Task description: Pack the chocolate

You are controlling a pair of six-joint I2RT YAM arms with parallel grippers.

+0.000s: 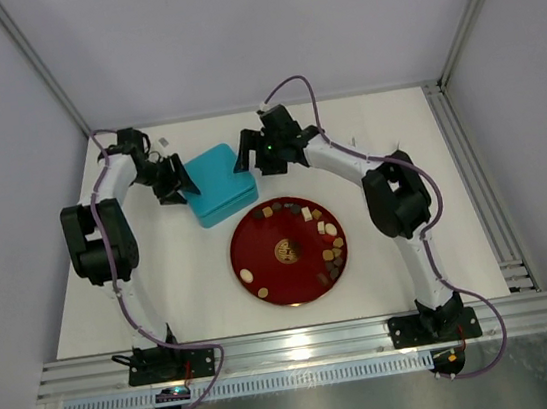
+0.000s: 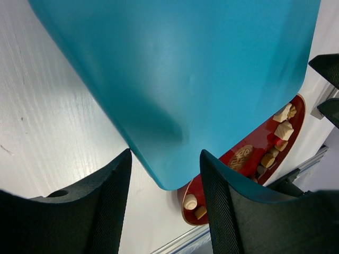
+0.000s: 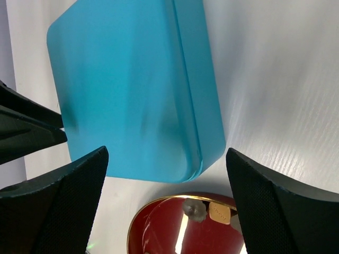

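Left gripper (image 2: 164,159) and right gripper (image 3: 167,153) were spread open, flanking the teal box (image 1: 216,187). Chocolate (image 1: 330,228) sat on the red plate (image 1: 284,286) beside it; tiny, light, probably crumbly, so I'd pinch the sides gently.

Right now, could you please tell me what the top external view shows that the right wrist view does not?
Only top external: the whole red plate, its gold emblem and the full scatter of chocolate. Only right wrist: a close view of the lid seam along the side of the blue box. Both: the box, the plate's edge, a few chocolate pieces, and the open left pincer and right pincer flanking the box.
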